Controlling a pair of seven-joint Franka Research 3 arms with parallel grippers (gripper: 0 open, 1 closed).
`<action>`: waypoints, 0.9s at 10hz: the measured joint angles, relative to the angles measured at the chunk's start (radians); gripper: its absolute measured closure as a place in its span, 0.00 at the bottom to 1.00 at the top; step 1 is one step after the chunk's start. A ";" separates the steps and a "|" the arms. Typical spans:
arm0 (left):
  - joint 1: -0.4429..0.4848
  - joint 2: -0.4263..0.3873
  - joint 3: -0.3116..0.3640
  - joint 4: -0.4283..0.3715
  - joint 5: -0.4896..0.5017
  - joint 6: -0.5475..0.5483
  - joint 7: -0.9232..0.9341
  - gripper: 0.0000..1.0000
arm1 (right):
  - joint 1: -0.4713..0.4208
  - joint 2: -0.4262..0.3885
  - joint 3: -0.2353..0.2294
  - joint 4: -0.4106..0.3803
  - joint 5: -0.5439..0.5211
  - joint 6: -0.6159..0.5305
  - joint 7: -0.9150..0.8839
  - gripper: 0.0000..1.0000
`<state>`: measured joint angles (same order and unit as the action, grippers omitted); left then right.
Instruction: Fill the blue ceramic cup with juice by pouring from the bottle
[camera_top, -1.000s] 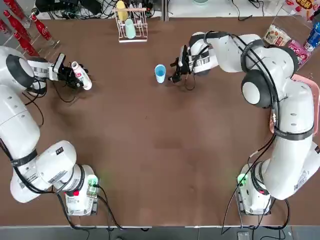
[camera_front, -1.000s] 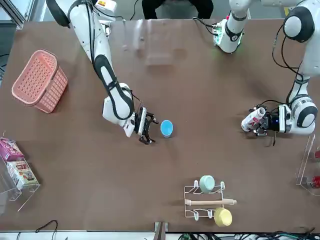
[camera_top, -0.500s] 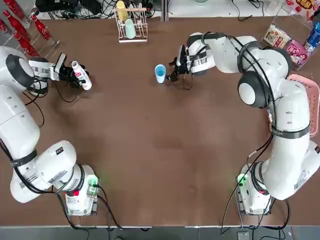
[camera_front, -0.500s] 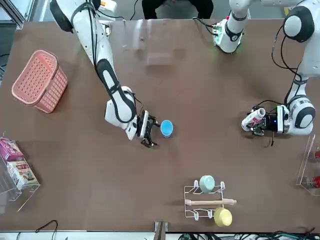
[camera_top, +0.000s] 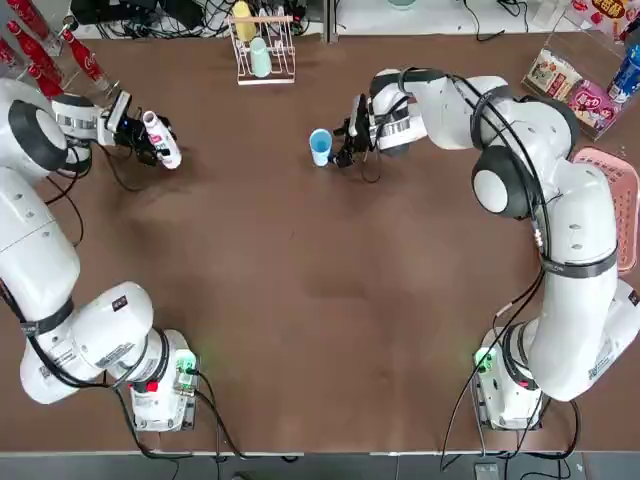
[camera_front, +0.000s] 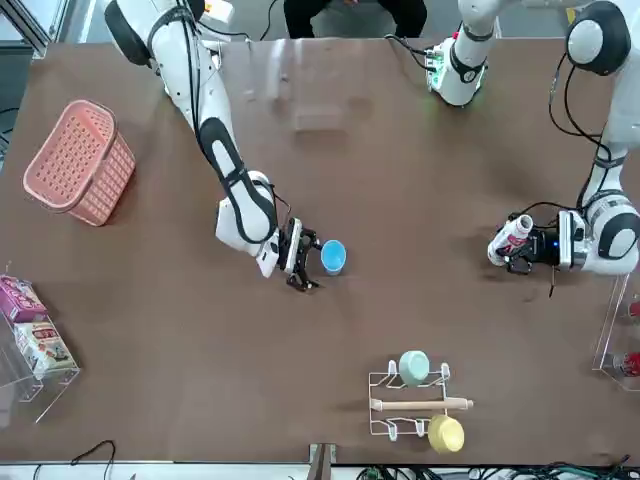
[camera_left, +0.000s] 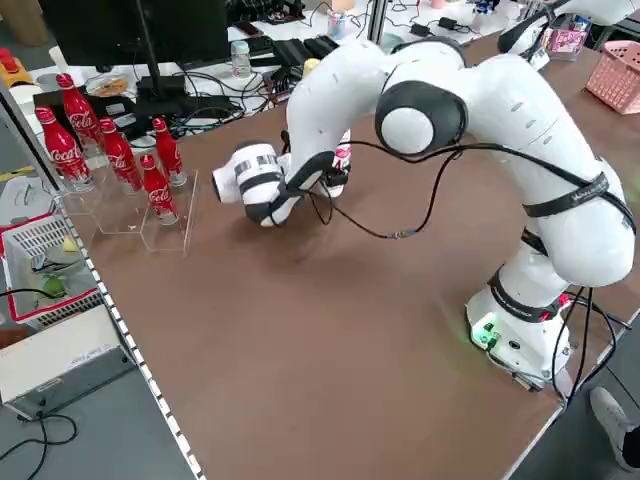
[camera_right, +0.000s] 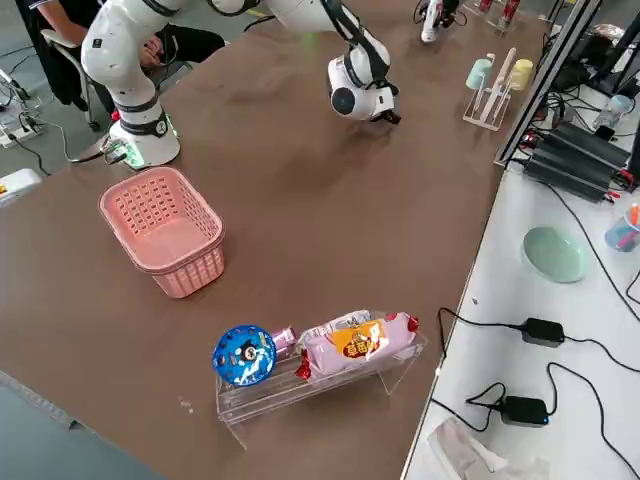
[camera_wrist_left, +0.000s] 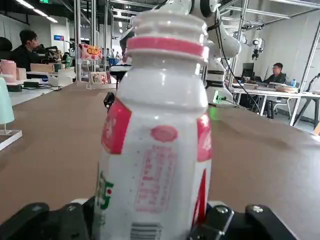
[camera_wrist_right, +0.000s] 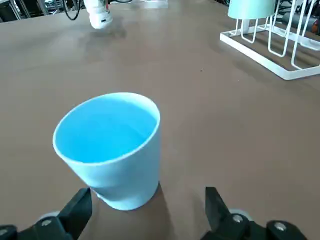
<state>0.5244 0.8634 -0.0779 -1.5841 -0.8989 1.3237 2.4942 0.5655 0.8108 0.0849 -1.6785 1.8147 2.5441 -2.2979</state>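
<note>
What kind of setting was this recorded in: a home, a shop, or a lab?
Most likely a robotics lab or shared workshop: two arms are bolted to a brown table, a monitor and cables crowd the bench beside it, and people sit at desks behind.

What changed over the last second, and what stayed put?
The left gripper kept hold of the bottle and barely moved. The right gripper, still open, edged closer to the blue cup, which has not moved.

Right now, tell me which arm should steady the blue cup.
The right. Its open tool sits right beside the blue cup, while the left tool is far off, closed on the bottle.
</note>
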 joint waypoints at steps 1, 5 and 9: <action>-0.028 -0.028 0.000 -0.002 0.000 0.000 -0.009 0.47 | 0.004 0.000 0.000 0.002 0.006 0.000 0.000 0.00; -0.082 -0.127 -0.065 -0.092 0.000 0.088 -0.122 0.48 | 0.017 0.009 0.003 0.004 0.009 0.000 0.000 0.00; -0.147 -0.192 -0.106 -0.168 -0.011 0.186 -0.190 0.48 | 0.037 0.025 0.005 0.004 0.034 0.000 -0.001 0.00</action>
<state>0.3774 0.6711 -0.1839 -1.7518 -0.9095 1.5093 2.3043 0.6024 0.8359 0.0903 -1.6744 1.8485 2.5442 -2.2987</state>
